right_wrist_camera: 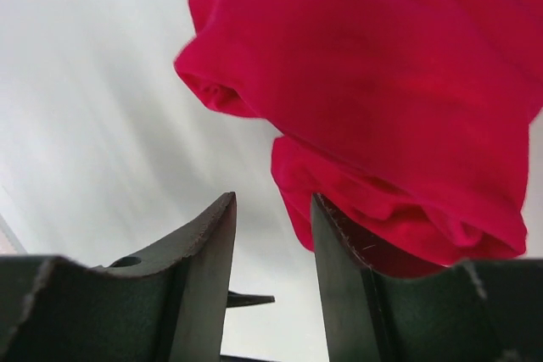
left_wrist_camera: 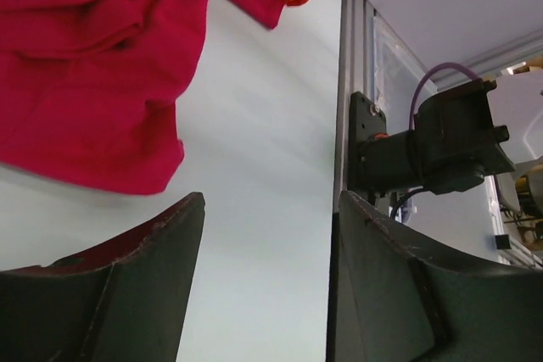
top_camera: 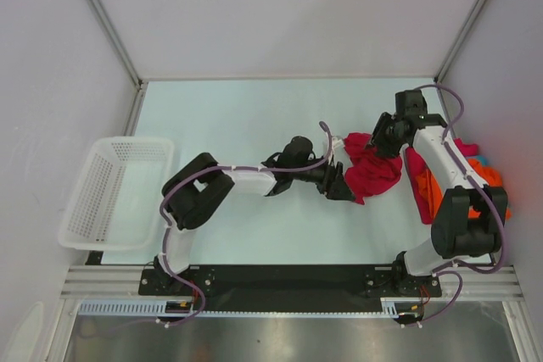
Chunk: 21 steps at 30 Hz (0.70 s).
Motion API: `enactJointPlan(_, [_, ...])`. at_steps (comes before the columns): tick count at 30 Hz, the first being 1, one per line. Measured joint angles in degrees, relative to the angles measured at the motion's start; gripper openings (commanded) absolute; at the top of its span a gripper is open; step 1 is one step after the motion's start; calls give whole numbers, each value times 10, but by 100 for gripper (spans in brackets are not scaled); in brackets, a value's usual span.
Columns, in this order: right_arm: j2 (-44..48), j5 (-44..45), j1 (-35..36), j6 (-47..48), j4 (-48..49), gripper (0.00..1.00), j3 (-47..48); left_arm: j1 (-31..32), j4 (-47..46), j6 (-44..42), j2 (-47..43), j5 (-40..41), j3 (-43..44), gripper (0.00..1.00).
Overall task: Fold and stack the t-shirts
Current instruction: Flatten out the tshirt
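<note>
A crumpled crimson t-shirt (top_camera: 373,171) lies right of the table's middle. My left gripper (top_camera: 342,186) stands at its left edge. In the left wrist view that gripper (left_wrist_camera: 271,197) is open with only bare table between its fingers, and the crimson cloth (left_wrist_camera: 93,82) lies ahead to the left. My right gripper (top_camera: 379,143) is at the shirt's far side. It (right_wrist_camera: 273,198) is open with nothing between its fingers, and the crimson shirt (right_wrist_camera: 382,99) bulges just past its right finger. An orange t-shirt (top_camera: 433,192) lies heaped with a magenta-pink one (top_camera: 465,148) and a teal one (top_camera: 480,161) at the right edge.
A white lattice basket (top_camera: 119,188) stands at the table's left edge. The right arm (top_camera: 450,167) arches over the heap of shirts. Grey walls and metal frame rails enclose the table on three sides.
</note>
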<state>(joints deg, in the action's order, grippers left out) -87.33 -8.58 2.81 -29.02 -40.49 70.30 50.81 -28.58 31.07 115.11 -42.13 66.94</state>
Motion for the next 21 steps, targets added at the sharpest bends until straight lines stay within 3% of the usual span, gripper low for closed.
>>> enactJointPlan(10, [27,26,3,10,-65,45,1,8,-134,27,71,-2,5,70])
enactJointPlan(21, [19,68,28,16,-95,46,5,8,-166,24,106,20,5,71])
